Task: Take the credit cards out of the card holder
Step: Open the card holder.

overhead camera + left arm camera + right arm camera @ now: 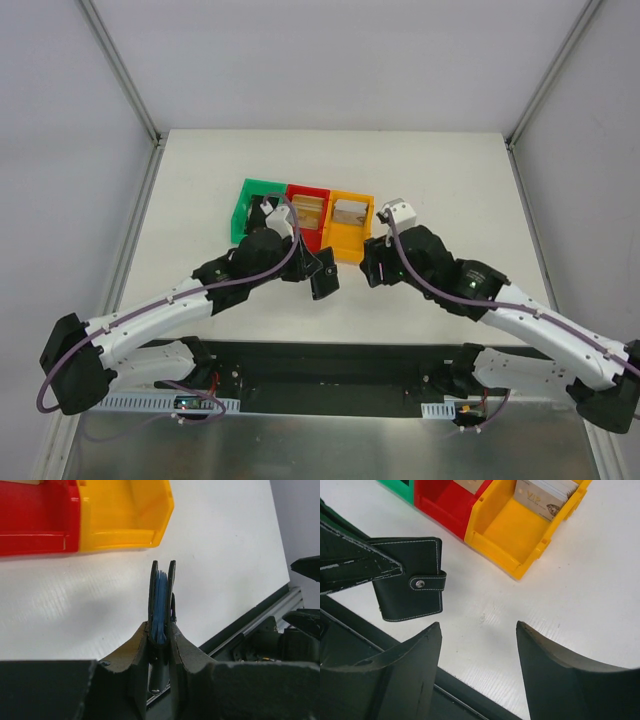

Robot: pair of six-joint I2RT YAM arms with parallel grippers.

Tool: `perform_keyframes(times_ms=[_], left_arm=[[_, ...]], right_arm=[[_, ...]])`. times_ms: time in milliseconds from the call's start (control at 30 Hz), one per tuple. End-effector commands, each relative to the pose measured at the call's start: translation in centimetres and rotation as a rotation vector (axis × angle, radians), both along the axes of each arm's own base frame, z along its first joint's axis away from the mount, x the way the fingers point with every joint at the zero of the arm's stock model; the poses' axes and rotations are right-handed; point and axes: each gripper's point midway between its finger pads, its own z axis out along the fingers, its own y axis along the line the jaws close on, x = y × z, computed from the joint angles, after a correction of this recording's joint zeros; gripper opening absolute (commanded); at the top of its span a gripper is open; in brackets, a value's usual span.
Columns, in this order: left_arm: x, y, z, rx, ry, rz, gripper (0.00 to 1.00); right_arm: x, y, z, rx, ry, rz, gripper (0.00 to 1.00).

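Observation:
The card holder (410,577) is a black folded wallet, snapped closed and held off the table. My left gripper (161,630) is shut on its edge, so the left wrist view sees it edge-on with blue lining between the black covers (161,597). From above, the card holder (326,274) hangs in front of the bins. A stack of tan credit cards (544,496) stands in the yellow bin and another (310,210) card lies in the red bin. My right gripper (479,627) is open and empty, just right of the card holder, over bare table.
A green bin (256,205), a red bin (296,232) and a yellow-orange bin (345,243) stand in a row at the table's middle. The black base rail (330,365) runs along the near edge.

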Motion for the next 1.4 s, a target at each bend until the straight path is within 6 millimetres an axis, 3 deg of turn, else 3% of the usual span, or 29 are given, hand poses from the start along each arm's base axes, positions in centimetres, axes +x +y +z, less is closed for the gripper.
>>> perform_keyframes(times_ms=[0,267,600,1367], left_arm=[[0.7,0.2,2.4,0.001,-0.034,0.066,0.0],[0.7,0.0,3.8,-0.014,-0.048,0.089,0.0],[0.8,-0.6,5.2,-0.038,-0.061,0.087,0.0],[0.3,-0.3,6.5,-0.069,-0.076,0.092,0.0]], right_arm=[[1.3,1.8,1.1,0.004,-0.043,-0.072,0.63],[1.1,6.3,0.6,0.005,-0.02,-0.008,0.51],[1.1,9.0,1.0,0.017,-0.014,0.02,0.52],[2.1,9.7,-1.4,-0.112,0.012,-0.014,0.43]])
